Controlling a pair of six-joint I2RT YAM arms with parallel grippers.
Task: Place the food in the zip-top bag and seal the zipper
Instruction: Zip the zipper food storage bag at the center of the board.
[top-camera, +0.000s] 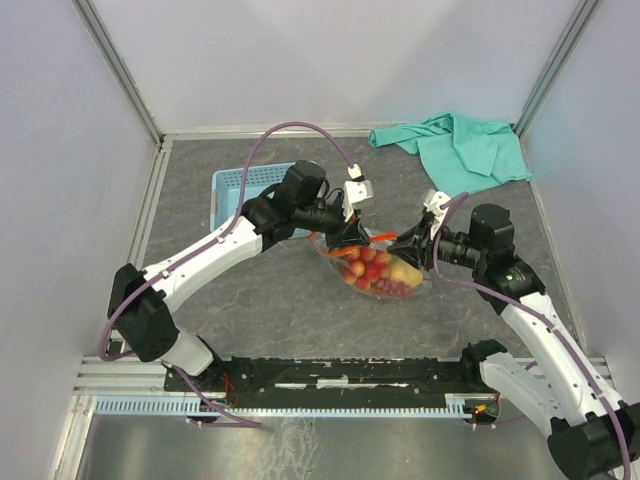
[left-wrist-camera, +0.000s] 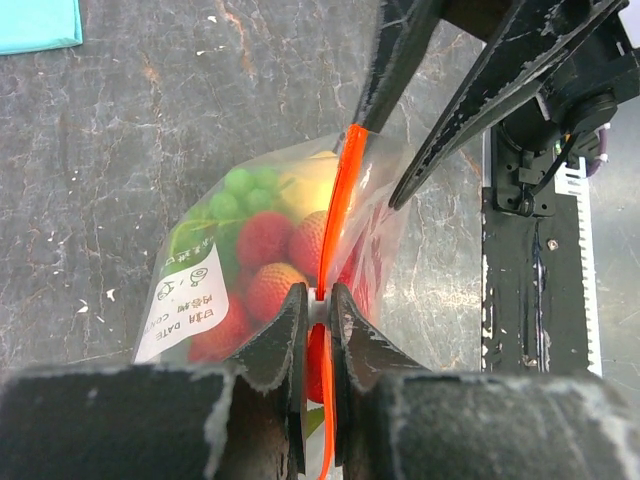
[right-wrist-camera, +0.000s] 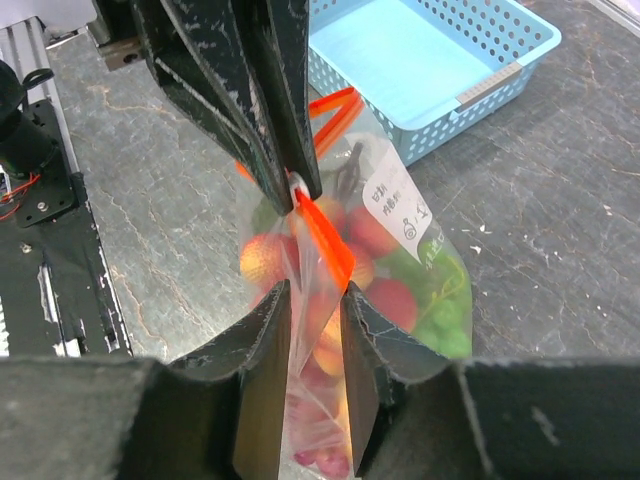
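The clear zip-top bag (top-camera: 392, 288) stands at mid-table, filled with the food (top-camera: 368, 268): red strawberries (left-wrist-camera: 265, 240), green grapes (left-wrist-camera: 240, 185) and yellow and peach fruit. My left gripper (left-wrist-camera: 318, 292) is shut on the red-orange zipper (left-wrist-camera: 345, 180), on a small white slider partway along it. It also shows in the top view (top-camera: 352, 238) and the right wrist view (right-wrist-camera: 300, 188). My right gripper (right-wrist-camera: 315, 295) is open and straddles the bag's other end. The zipper's end (right-wrist-camera: 325, 230) lies by one of its fingers. The right gripper also shows in the top view (top-camera: 405, 250).
The light blue lattice basket (top-camera: 250, 185) stands behind the left arm, close to the bag. A teal cloth (top-camera: 460, 145) lies at the back right. The black base rail (top-camera: 330, 375) runs along the near edge.
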